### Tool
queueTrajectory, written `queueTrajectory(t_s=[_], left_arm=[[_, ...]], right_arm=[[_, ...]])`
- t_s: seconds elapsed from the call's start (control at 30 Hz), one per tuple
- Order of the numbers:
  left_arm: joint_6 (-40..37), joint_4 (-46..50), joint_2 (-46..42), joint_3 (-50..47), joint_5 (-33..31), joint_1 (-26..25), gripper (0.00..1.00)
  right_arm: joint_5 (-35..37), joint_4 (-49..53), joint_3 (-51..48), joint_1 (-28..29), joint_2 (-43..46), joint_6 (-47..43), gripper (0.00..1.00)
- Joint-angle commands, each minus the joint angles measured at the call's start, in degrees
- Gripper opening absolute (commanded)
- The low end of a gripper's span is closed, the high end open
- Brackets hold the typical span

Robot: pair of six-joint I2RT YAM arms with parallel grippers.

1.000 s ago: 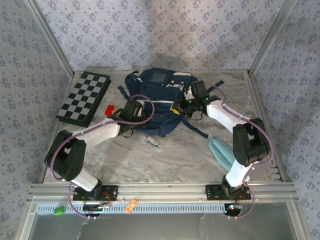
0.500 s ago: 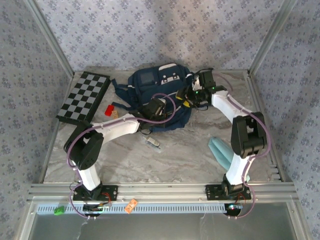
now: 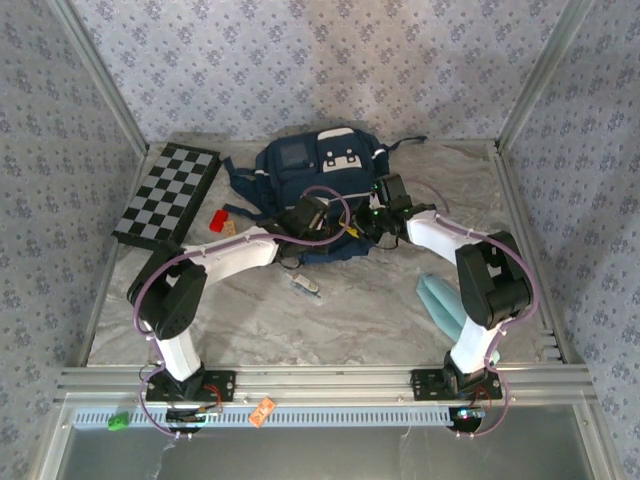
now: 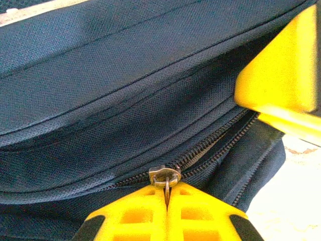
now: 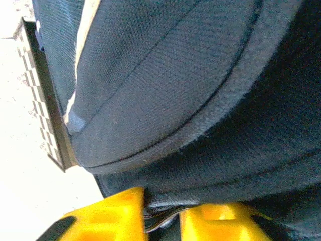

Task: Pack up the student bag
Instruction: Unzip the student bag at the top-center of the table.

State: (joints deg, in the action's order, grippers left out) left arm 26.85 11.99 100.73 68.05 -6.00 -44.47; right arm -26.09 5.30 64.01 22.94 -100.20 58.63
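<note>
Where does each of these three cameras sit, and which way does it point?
Top external: above and behind the arms, looking down on the table; both arms reach the large navy blue fabric backpack.
Left wrist: on the left arm, facing the backpack's zipper; the yellow left gripper pinches the metal zipper pull.
Right wrist: on the right arm, pressed close to the backpack; the yellow right gripper shows below.
Shared: the backpack.

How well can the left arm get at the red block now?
Likely not at once: the left gripper is shut on the zipper pull of the bag and must let go first. Otherwise the red block lies uncovered on the table, close by.
</note>
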Motion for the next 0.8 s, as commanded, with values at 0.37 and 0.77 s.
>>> queueTrajectory(t_s=[0.37, 0.77], left_arm=[[-3.80, 5.74, -8.39, -6.81, -6.07, 9.85, 0.00], [-8.86, -2.48, -5.33, -6.53, -7.31, 18.92, 0.00]], right_arm=[[1.26, 7.27, 3.82, -3.45, 3.26, -7.22, 0.00], [-1.66, 9.53, 5.56, -5.80, 5.28, -9.06, 0.00]])
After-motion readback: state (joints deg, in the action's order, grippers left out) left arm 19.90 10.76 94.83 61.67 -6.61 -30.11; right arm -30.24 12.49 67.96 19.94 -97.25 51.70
